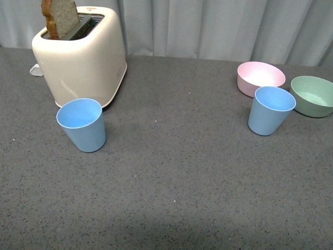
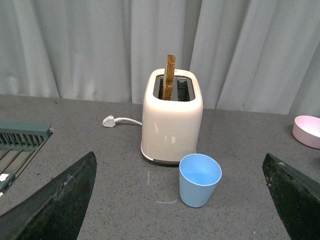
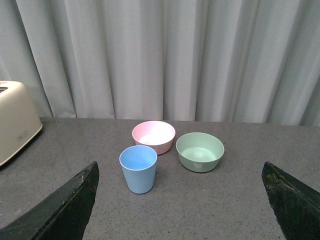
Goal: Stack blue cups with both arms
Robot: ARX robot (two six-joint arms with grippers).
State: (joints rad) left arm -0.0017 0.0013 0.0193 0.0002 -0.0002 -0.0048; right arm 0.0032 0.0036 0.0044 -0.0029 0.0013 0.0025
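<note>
So, counter [image 1: 177,177]: dark grey and speckled, with a pale curtain [image 1: 208,26] along its back edge.
Left cup [image 1: 81,124]: stood toward the back-left corner, just in front of the cream toaster [image 1: 80,57] (a bread slice [image 1: 60,18] stuck up from its slot); long axis vertical, mouth up, narrow base on the counter.
Right cup [image 1: 270,110]: stood near the right edge, just in front of the pink bowl [image 1: 260,78], with the green bowl [image 1: 314,95] just beside it; also upright, mouth up, empty.
Cups together: well apart, unstacked.
Left gripper [image 2: 178,160]: jaws spread wide, holding nothing, clear of the left cup.
Right gripper [image 3: 180,167]: jaws likewise wide apart, empty, clear of the right cup.
</note>
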